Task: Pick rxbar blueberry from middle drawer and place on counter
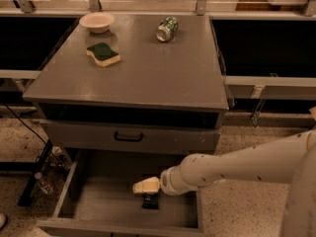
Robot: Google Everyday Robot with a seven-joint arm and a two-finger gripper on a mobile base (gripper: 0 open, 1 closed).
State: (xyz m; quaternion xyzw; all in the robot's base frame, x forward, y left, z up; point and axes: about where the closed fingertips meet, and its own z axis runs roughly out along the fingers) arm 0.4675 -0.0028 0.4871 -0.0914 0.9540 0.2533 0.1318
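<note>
- The tool [146,185] hangs in the open middle drawer [101,204], close by the rxbar blueberry [150,201] lying on its floor.
- The counter [163,75] carries a bowl [97,21], a sponge [103,54] and a tipped can [167,28].

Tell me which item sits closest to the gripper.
The dark snack bar in the open drawer, right by the gripper; the bowl, sponge and can sit up on the counter.

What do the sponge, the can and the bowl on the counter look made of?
The sponge: likely soft foam, a yellow body under a matte green scrub layer. The can: probably thin metal, since its end glints. The bowl: pale and smooth, ceramic or plastic, unclear which. The gripper hangs over the open middle drawer, close to the rxbar blueberry.
</note>
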